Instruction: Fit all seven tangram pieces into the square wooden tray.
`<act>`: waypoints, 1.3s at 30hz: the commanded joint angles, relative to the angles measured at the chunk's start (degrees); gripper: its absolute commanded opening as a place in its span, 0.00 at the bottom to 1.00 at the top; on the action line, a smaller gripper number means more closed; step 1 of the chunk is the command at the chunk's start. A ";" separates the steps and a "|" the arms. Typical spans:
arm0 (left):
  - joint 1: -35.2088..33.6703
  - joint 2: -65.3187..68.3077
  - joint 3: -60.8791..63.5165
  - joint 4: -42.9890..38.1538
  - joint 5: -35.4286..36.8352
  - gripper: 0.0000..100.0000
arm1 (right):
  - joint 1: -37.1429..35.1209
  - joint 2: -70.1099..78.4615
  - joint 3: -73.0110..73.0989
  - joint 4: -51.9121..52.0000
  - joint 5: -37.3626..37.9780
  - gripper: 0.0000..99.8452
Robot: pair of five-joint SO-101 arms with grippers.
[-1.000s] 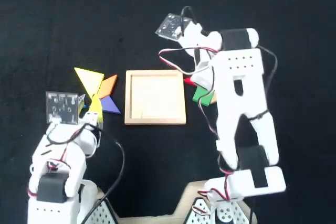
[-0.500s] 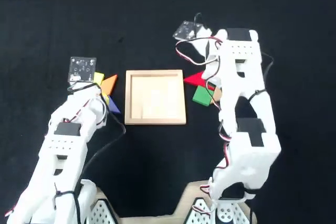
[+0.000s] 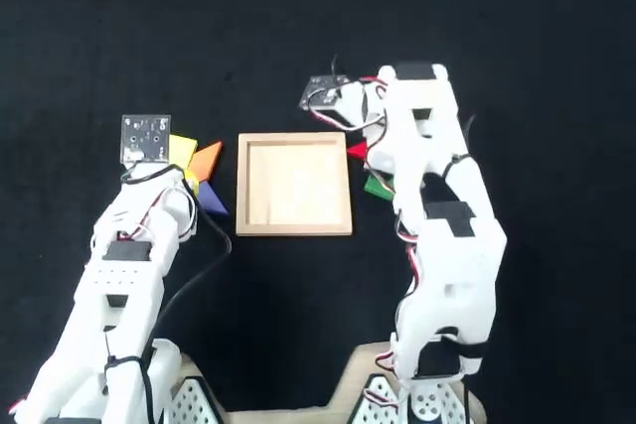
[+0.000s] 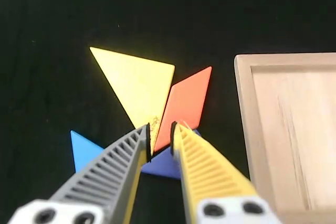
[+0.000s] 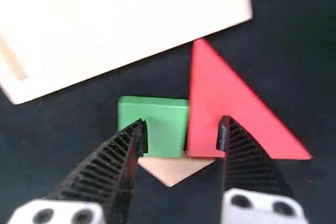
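The square wooden tray (image 3: 294,230) lies empty on the desk (image 3: 537,67), so the first pick is still to come. The right pincer (image 5: 181,129), wide open and empty, hangs over the green square (image 5: 163,119) beside the red triangle (image 5: 215,93). The left pincer (image 4: 160,129), barely parted and empty, hangs over the yellow triangle (image 4: 134,82). The next move likely calls for straddling one piece and closing.

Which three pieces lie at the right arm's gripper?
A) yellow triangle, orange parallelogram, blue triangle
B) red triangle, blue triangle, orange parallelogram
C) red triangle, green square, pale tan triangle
C: the right wrist view shows the red triangle, the green square and the pale tan triangle together at the tips of the open right gripper.
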 commanded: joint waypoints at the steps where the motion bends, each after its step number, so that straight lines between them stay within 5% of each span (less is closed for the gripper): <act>1: -0.84 -0.18 -0.13 -2.64 0.62 0.09 | 1.85 1.89 -8.22 -0.35 0.70 0.23; 29: -0.31 -0.18 -0.22 -2.90 0.62 0.09 | 5.89 15.43 -20.79 5.36 8.35 0.23; 39: -0.31 -0.18 -0.31 -2.90 0.62 0.09 | 6.77 15.25 -30.64 19.78 14.59 0.23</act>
